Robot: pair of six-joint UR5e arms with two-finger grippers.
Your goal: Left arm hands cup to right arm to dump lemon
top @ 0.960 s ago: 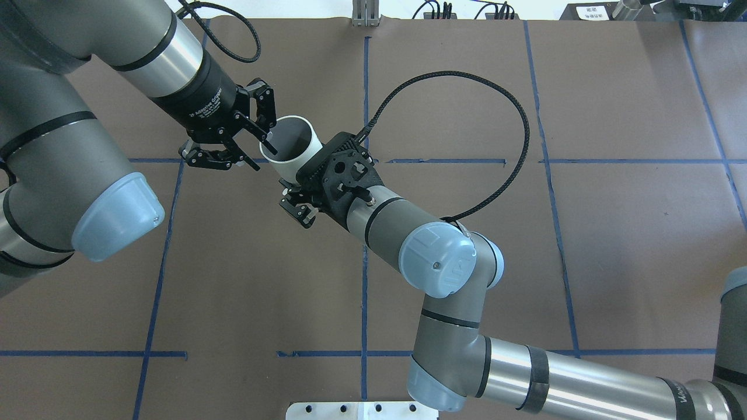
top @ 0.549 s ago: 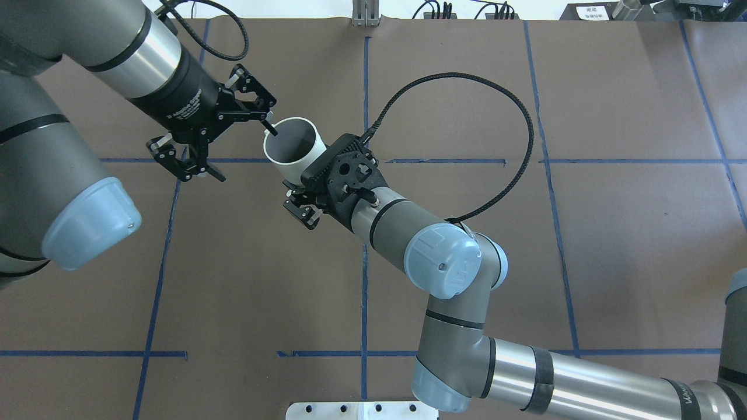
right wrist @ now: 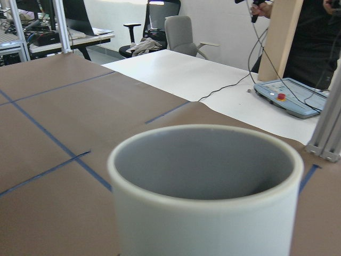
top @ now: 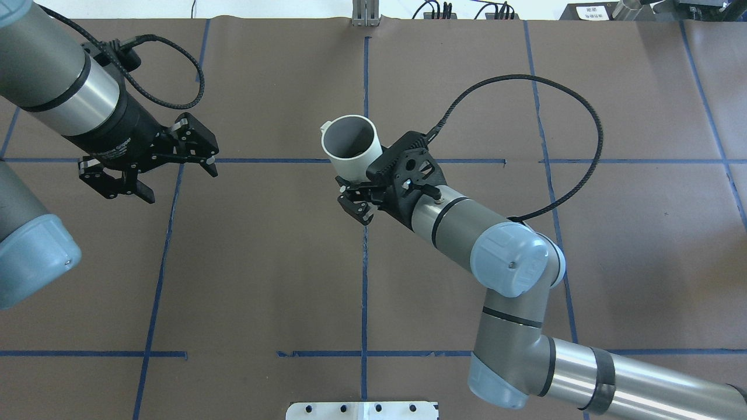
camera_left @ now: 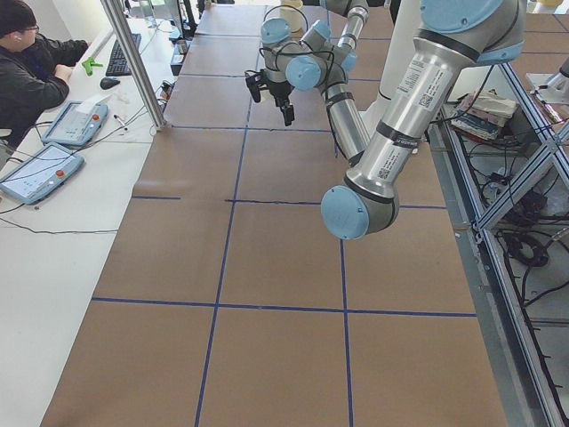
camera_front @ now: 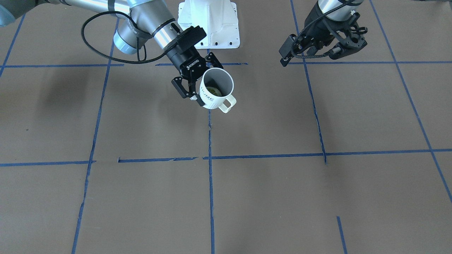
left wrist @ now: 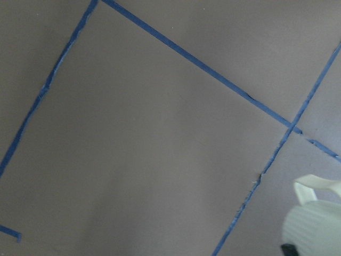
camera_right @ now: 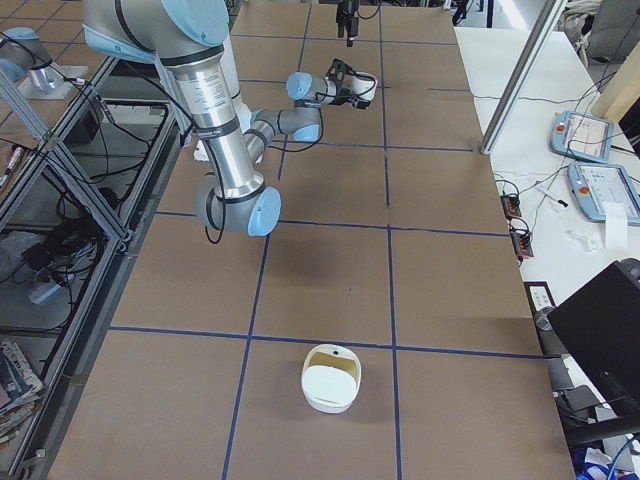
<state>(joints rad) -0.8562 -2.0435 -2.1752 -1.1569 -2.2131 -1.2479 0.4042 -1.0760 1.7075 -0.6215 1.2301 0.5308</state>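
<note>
My silver-grey left arm (top: 87,111) has let go. A second ago the black open-frame left jaws sat at the rim of the white smooth ceramic cup (top: 350,146), one finger dipped inside. Now they hang spread and empty, well apart from it, over the brown paper-covered bench (top: 262,262) with its blue tape grid. My silver-grey right arm (top: 467,227) has meanwhile carried the cup away from the meeting spot. The blocky black right jaws are clenched on the cup's smooth wall below the rim. I judge the hand-over finished; only the dumping is left.

The cup is in the air above the middle of the bench, held by the right jaws alone. It is tilted, with its mouth mostly upward and its squarish loop handle pointing away from my base. Its inside is grey, and dark "HOME" lettering shows on the outside. In the front-facing view a small yellow-green lemon (camera_front: 211,91) lies at the bottom, not yet tipped out.
</note>
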